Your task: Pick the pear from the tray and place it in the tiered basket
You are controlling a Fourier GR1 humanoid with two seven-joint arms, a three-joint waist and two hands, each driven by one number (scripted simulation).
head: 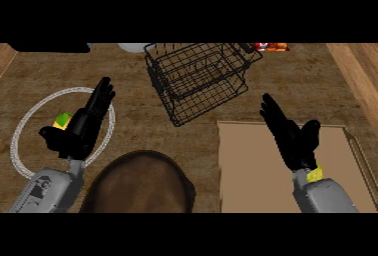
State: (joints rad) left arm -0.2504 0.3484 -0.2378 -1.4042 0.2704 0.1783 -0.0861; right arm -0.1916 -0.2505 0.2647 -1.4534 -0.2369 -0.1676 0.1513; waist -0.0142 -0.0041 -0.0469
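Note:
A small green and yellow object (63, 120) lies on a round plate with a pale rim (43, 101) at the left, and the pear lies on the flat brown tray at the right. My left hand (83, 124) lies over the plate with its fingers straight and pointing away. It covers part of the object, which shows between the thumb and the fingers. The black wire tiered basket (198, 80) stands at the top centre, to the right of and beyond the plate. My right hand (291, 135) is open, fingers up, above the flat brown tray, and holds nothing.
The flat brown tray (251, 170) covers the lower right of the counter. A dark brown round object (140, 180) sits at the bottom centre between my forearms. A red and orange packet (272, 47) and a white object (133, 47) lie behind the basket.

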